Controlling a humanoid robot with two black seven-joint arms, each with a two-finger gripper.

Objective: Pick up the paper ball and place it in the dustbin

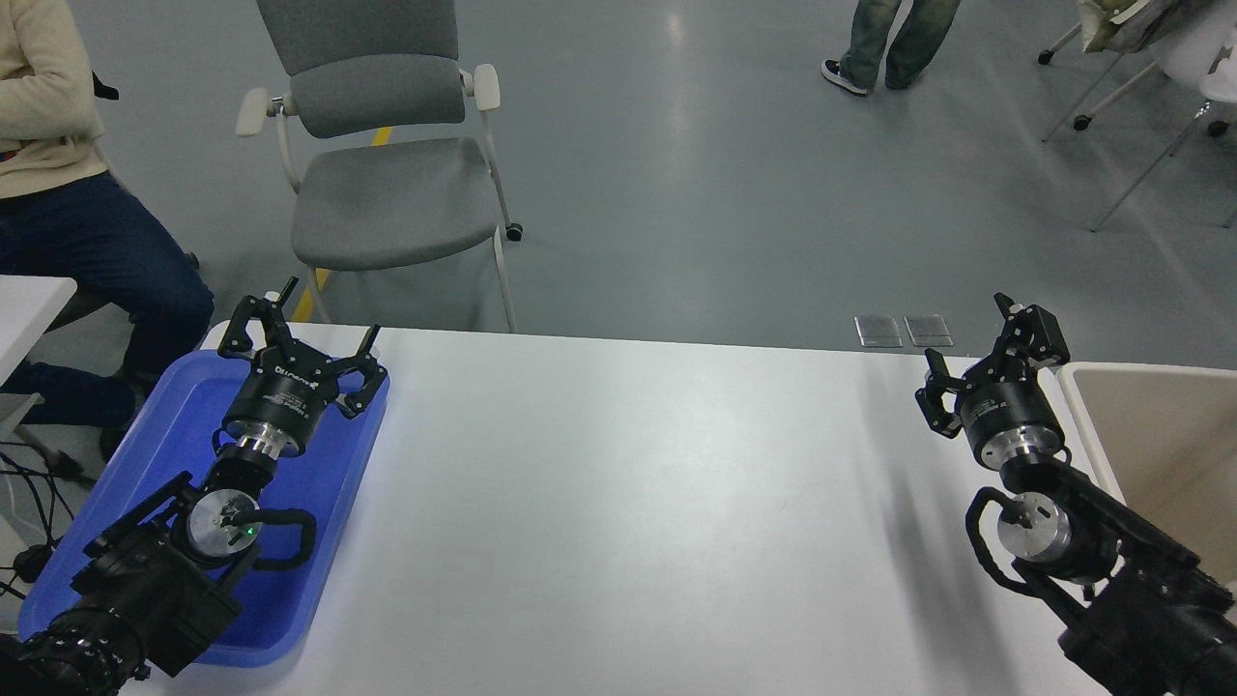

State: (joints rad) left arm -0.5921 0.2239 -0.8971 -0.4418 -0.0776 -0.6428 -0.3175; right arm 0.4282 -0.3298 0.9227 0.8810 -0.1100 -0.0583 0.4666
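The beige dustbin with its pale cream rim stands off the table's right end; what shows of its inside holds nothing I can see. The paper ball is out of view. My right gripper hovers over the table's far right corner, just left of the dustbin's rim, open with nothing between its fingers. My left gripper is parked over the far end of the blue tray, also open and holding nothing.
A grey office chair stands beyond the table's far edge. A seated person is at the far left and another person's legs are on the floor at the top right. The white table stretches between the arms.
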